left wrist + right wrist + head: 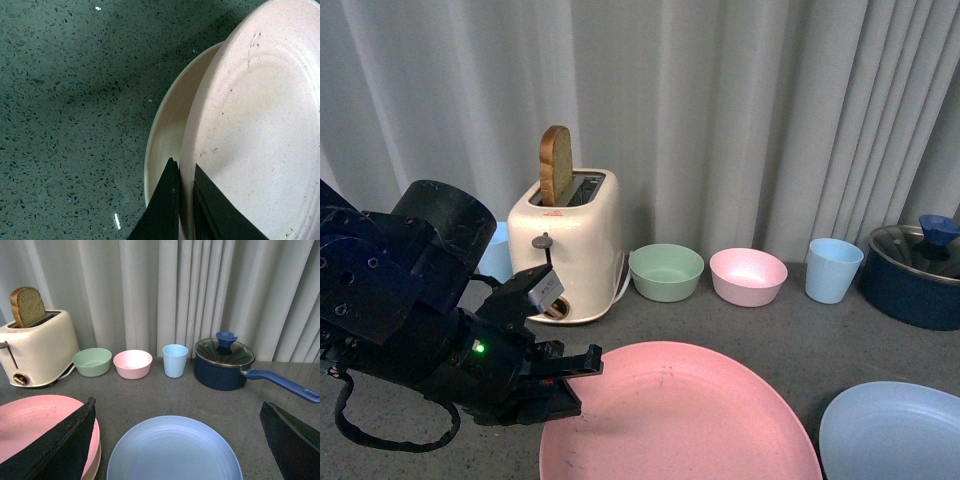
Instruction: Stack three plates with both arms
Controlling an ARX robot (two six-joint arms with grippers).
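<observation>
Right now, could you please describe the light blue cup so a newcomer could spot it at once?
From the cream toaster, follow the back row rightwards past the small green bowl and small pink bowl. The light blue cup stands next, the row's only tall, narrow vessel.

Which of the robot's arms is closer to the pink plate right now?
Left. The left gripper is clamped on the pink plate at its rim; the right gripper hangs open by the blue plate, touching neither.

Pale grey pleated curtain (720, 100) behind a dark speckled countertop (790, 325).
</observation>
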